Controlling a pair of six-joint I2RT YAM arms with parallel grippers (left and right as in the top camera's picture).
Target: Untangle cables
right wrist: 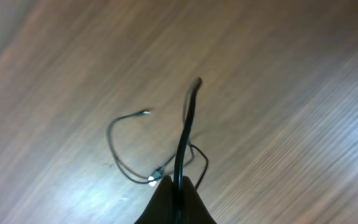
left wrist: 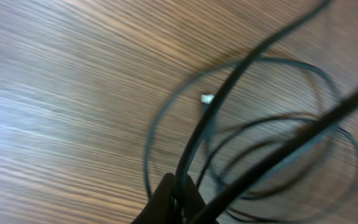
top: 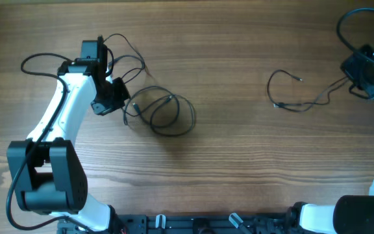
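Thin black cables lie in two groups on the wooden table. A coil of loose loops (top: 164,112) lies left of centre. A single separate cable (top: 297,97) lies spread out at the right. My left gripper (top: 117,97) is shut on a strand of the coil at its left edge; in the left wrist view its jaws (left wrist: 178,196) pinch the strand, with loops (left wrist: 272,143) and a small white plug end (left wrist: 207,98) beyond. My right gripper (top: 356,83) is shut on the right cable's middle; its jaws (right wrist: 179,186) clamp that cable (right wrist: 185,134).
The wooden table (top: 239,162) fills all views. Thicker black arm cables loop by the left arm (top: 41,65) and at the top right corner (top: 359,19). Arm bases stand along the front edge (top: 50,182).
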